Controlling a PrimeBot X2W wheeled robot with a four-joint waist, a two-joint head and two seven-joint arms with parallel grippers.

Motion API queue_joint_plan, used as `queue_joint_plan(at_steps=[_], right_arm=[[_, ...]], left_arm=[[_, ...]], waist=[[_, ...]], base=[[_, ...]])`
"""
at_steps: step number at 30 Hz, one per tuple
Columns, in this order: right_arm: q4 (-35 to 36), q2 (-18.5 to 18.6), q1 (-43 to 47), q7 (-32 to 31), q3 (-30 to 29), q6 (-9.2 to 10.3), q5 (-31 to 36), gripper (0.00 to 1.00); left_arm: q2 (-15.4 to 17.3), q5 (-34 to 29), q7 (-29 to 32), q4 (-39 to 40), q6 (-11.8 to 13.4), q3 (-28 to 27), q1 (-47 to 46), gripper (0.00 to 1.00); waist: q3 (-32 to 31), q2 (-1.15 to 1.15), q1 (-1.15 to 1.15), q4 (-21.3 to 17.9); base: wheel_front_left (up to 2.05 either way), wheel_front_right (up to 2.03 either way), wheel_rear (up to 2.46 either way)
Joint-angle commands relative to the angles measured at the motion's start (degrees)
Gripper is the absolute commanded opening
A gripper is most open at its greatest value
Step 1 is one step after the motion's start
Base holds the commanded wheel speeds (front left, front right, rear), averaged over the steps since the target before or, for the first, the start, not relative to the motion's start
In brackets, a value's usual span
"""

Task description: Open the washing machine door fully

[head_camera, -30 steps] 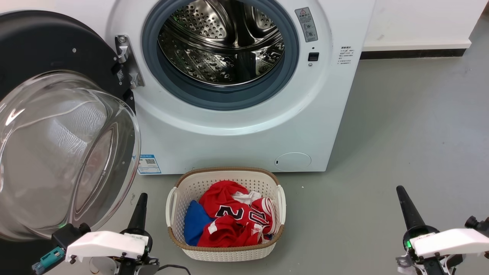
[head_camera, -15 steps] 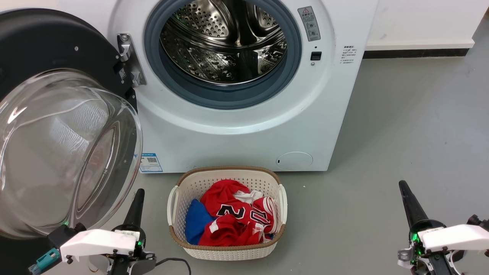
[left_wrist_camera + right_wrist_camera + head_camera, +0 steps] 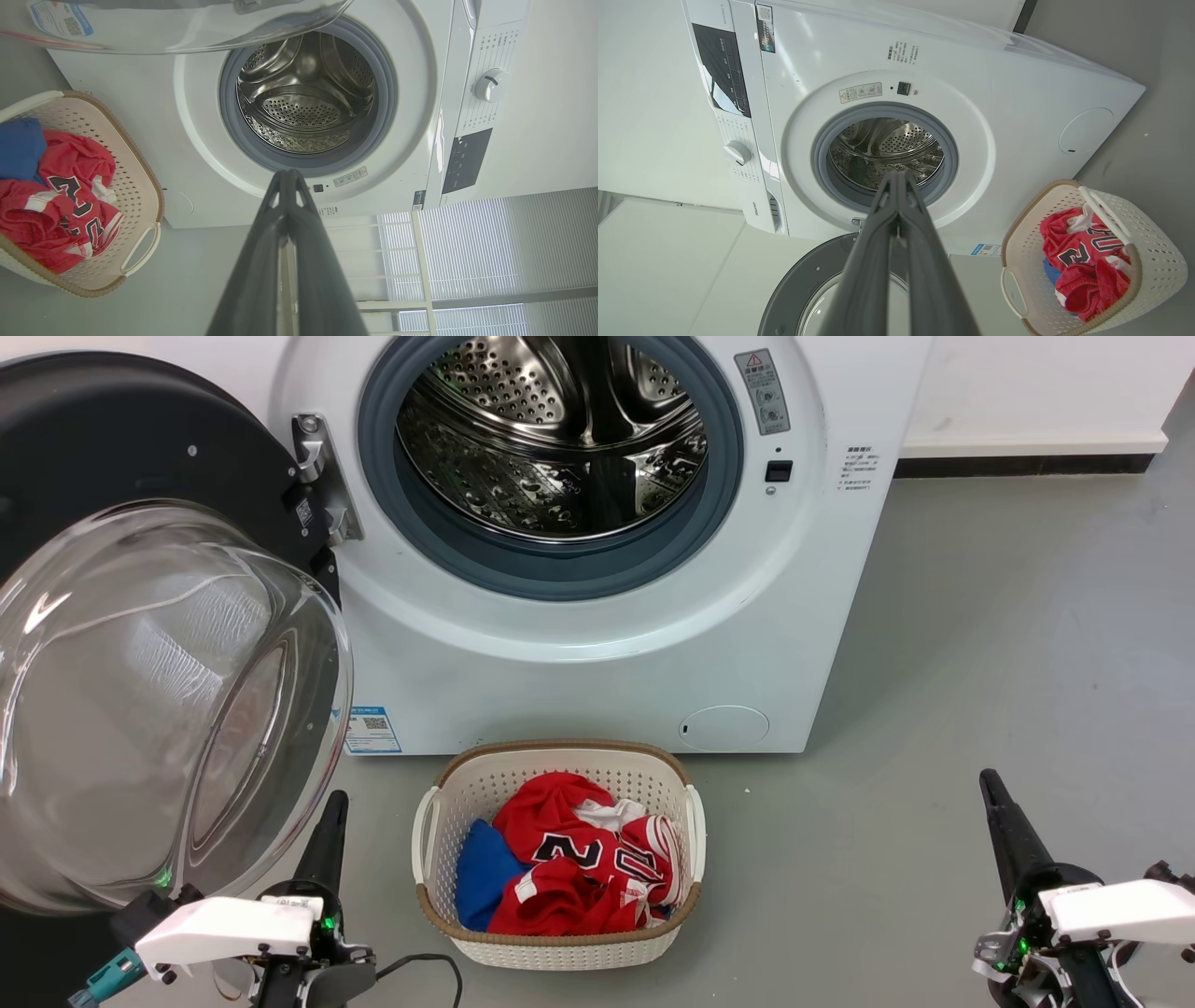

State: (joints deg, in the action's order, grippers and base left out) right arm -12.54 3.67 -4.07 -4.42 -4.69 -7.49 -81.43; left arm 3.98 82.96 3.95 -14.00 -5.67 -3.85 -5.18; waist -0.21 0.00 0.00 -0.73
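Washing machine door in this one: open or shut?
Open. The washing machine door stands swung out to the left on its hinge, leaving the steel drum wholly uncovered.

grey floor (image 3: 1008,616), white wall (image 3: 1036,383).

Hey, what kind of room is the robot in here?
Probably a laundry area: a white front-loading washing machine with its door swung open, and a basket of clothes on the grey floor.
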Motion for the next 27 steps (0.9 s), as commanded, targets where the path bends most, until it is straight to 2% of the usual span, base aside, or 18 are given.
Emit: queue_joint_plan(at_steps=[1,27], right_arm=[[0.01,-0.11,-1.09,-0.24,-0.17,0.00,-1.38,0.00],[-1.54,-0.40,-2.45,-1.70,-1.27,0.00,-11.58,0.00]], left_arm=[[-0.09,1.01,0.41,0.13,-0.55,-0.37,-1.07,0.00],[-1.25,9.45,2.83,-0.10,-1.97,-2.95,-1.31,0.00]], waist=[[0.02,0.00,0.00,0.04],[0.39,0.00,0.00,0.73]], base=[[0.00,0.00,0.00],[0.00,0.00,0.00]])
